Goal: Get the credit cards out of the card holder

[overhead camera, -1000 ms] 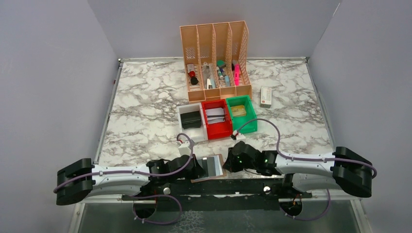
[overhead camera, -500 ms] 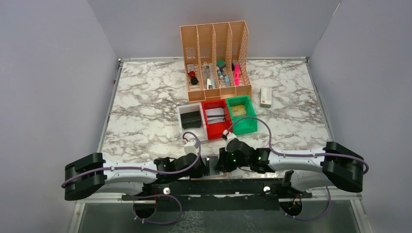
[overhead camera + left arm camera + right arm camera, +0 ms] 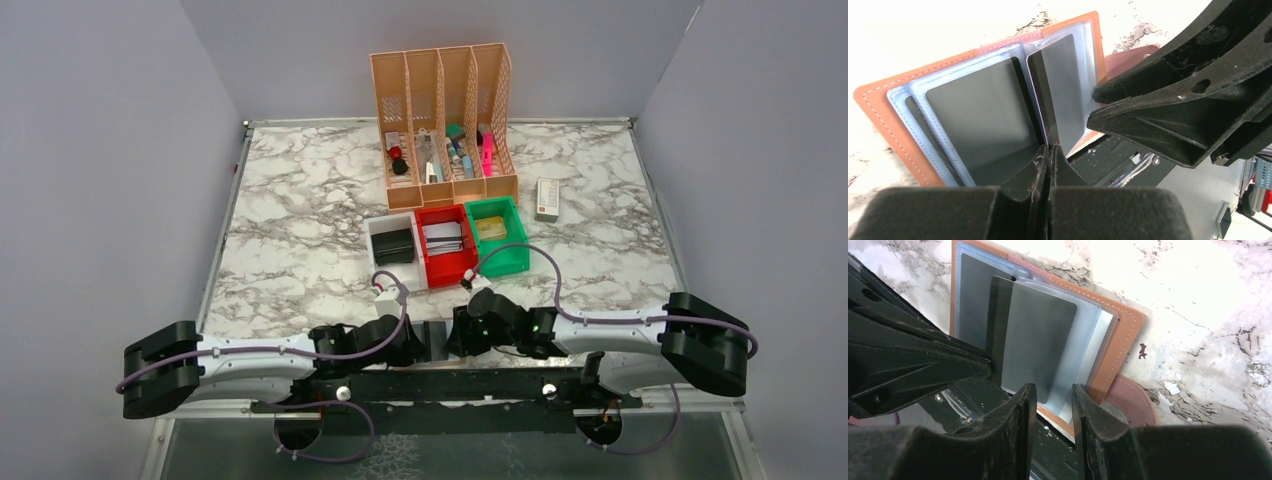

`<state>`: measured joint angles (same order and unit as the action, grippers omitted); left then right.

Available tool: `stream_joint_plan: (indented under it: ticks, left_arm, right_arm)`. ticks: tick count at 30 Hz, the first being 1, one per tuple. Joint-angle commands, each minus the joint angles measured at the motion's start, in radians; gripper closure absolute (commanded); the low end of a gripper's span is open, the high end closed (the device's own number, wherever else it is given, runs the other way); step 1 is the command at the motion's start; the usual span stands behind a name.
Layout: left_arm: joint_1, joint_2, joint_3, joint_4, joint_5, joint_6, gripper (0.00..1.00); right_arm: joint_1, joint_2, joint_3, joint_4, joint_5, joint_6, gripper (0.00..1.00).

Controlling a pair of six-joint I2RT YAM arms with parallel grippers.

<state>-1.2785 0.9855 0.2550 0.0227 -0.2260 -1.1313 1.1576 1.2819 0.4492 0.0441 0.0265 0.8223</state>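
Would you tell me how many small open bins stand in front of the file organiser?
3, side by side in front of the file organiser: the white bin on the left, the red bin in the middle, the green bin on the right. None appears hidden.

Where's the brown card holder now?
Both wrist views show the card holder lying open at the table's near edge, between the left end effector, pinching the edge of a dark card, and the open right end effector.
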Motion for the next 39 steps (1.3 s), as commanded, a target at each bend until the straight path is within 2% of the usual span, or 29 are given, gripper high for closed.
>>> stream_joint_plan:
  ticks: [1, 6, 11, 24, 27, 31, 36, 39]
  left_arm:
    - [-0.003, -0.040, -0.008, -0.041, -0.026, 0.012, 1.00]
    - [-0.003, -0.060, -0.015, -0.060, -0.024, 0.007, 1.00]
    - [-0.004, -0.073, -0.003, -0.086, -0.034, 0.016, 1.00]
    - [-0.003, -0.077, -0.003, -0.068, -0.029, 0.019, 1.00]
    - [-0.004, -0.089, -0.026, -0.029, -0.035, 0.001, 0.82]
    - [-0.003, -0.101, -0.088, 0.089, -0.022, -0.023, 0.73]
    - [-0.002, -0.092, -0.114, 0.157, -0.022, -0.050, 0.72]
    - [-0.003, -0.098, -0.114, 0.130, -0.040, -0.067, 0.78]
  right_arm:
    - [0.004, 0.012, -0.012, 0.042, -0.003, 0.025, 0.64]
    - [0.004, -0.029, -0.002, 0.035, 0.010, 0.030, 0.65]
    - [0.004, -0.037, 0.044, 0.025, -0.039, -0.011, 0.64]
    - [0.004, 0.142, 0.032, 0.117, -0.074, 0.028, 0.62]
    - [0.005, 0.143, -0.010, 0.166, -0.085, 0.057, 0.62]
    - [0.003, 0.152, -0.043, 0.223, -0.102, 0.094, 0.63]
    - [0.004, 0.156, -0.054, 0.230, -0.082, 0.119, 0.64]
    - [0.004, 0.150, -0.055, 0.220, -0.069, 0.120, 0.65]
